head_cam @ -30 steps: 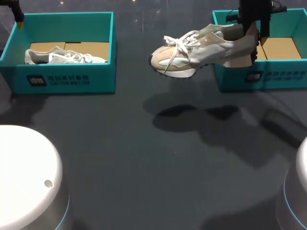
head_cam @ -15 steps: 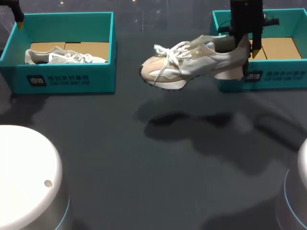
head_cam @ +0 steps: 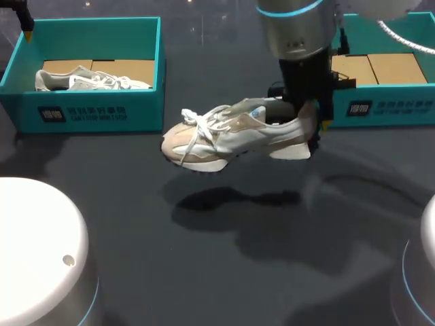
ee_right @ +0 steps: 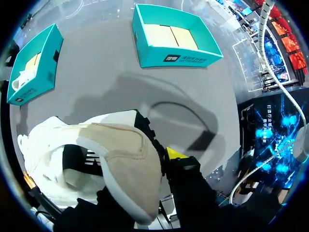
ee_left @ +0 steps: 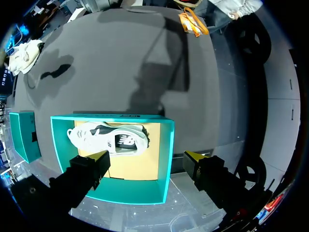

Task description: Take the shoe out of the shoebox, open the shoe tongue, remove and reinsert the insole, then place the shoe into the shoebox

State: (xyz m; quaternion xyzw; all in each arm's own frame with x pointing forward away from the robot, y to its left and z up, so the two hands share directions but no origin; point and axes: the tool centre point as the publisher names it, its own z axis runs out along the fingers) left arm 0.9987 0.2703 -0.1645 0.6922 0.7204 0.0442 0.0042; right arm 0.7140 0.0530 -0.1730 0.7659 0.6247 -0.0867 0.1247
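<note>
A beige and white laced shoe (head_cam: 231, 136) hangs above the middle of the table with its toe to the left. My right gripper (head_cam: 310, 126) is shut on its heel, one finger inside the collar and one outside. In the right wrist view the tan heel (ee_right: 126, 154) fills the space at the gripper (ee_right: 145, 166), and one yellow fingertip (ee_right: 175, 154) shows beside it. The teal shoebox (head_cam: 380, 109) at the back right holds only its cardboard floor. My left gripper (ee_left: 147, 159) hangs open above the other teal box (ee_left: 166, 145), at the far left in the head view.
The left teal box (head_cam: 88, 112) holds a second pale shoe (head_cam: 92, 81), which the left wrist view shows as a white shoe (ee_left: 108, 137) ahead of the fingers. White robot bases (head_cam: 41, 251) (head_cam: 421, 272) stand at the near corners. Dark table (head_cam: 224, 272) lies under the hanging shoe.
My right arm has carried the shoe away from the right shoebox, leftward and toward the front, so it now hangs over the table's middle. The left arm has not moved.
</note>
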